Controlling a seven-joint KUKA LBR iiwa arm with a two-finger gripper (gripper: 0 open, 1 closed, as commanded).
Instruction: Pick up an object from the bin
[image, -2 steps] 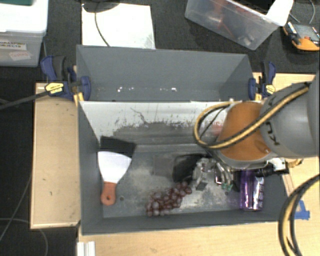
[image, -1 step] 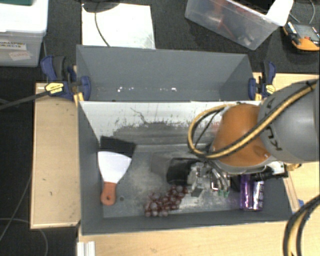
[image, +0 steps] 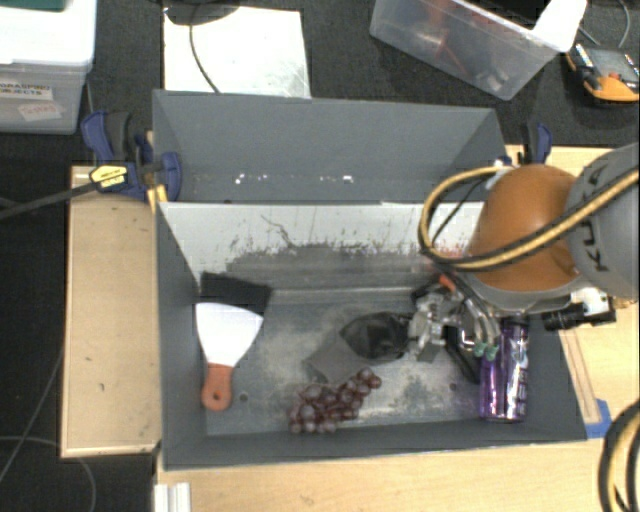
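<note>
On my feed the arm's orange-covered wrist (image: 525, 240) hangs over the right part of the grey metal bin (image: 300, 150). Its jaws sit low, just to the right of a black, rounded, glossy lump (image: 375, 335) on the bin floor. I take that lump as my landmark, as it is the thing nearest the tool.

The tool's metal tip is close against the lump's right side. I cannot tell whether it touches, nor whether the jaws are wide or narrow, because the wrist and its looping cables cover them.

A flat dark grey slab (image: 328, 357) lies just left of and below the lump, touching it. Below the lump, near the front wall, sits a bunch of dark red plastic grapes (image: 335, 400). To the lump's right, past the jaws, a shiny purple can lies by the right wall. Well left of the lump is a white-bladed scraper with an orange handle (image: 222, 345), with a black block (image: 237, 292) at its upper end.
</note>
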